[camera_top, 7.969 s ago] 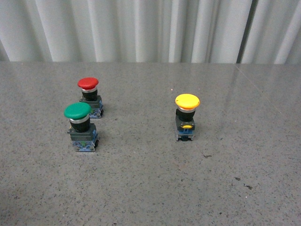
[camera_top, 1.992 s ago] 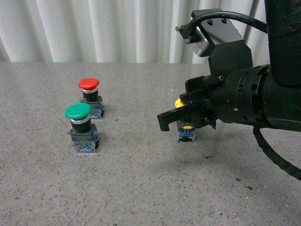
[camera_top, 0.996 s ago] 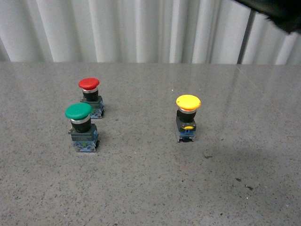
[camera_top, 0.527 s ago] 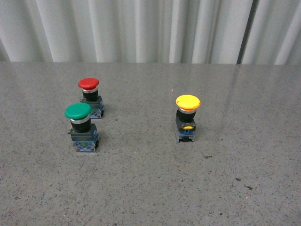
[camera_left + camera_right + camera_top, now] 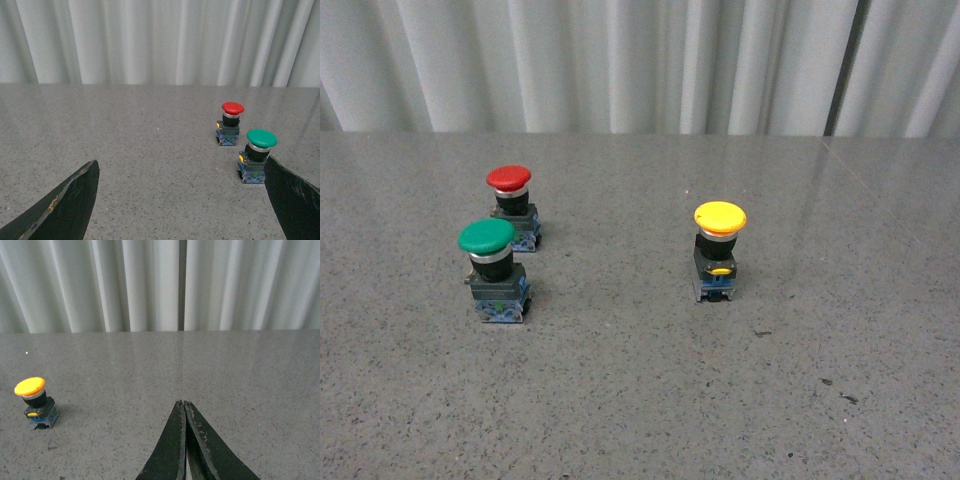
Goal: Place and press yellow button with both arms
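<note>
The small push-button with a round yellow mushroom cap, silver collar and black body (image 5: 718,250) stands upright on the grey speckled stone-like tabletop (image 5: 640,400), right of centre in the front view; nothing touches it. Well apart to its left stand two like buttons, upright and near one another: the green-capped button (image 5: 492,270) nearer the camera, the red-capped button (image 5: 512,206) just behind it. Pale pleated curtains (image 5: 620,60) close off the back. Neither arm shows in the front view. In the left wrist view the left gripper (image 5: 182,200) has its black fingers (image 5: 70,205) spread wide apart, holding nothing; the green-capped one sits close by one finger. In the right wrist view the right gripper (image 5: 185,440) has its thin black fingers (image 5: 172,445) pressed together on nothing, with the yellow button off to one side, well clear.
</note>
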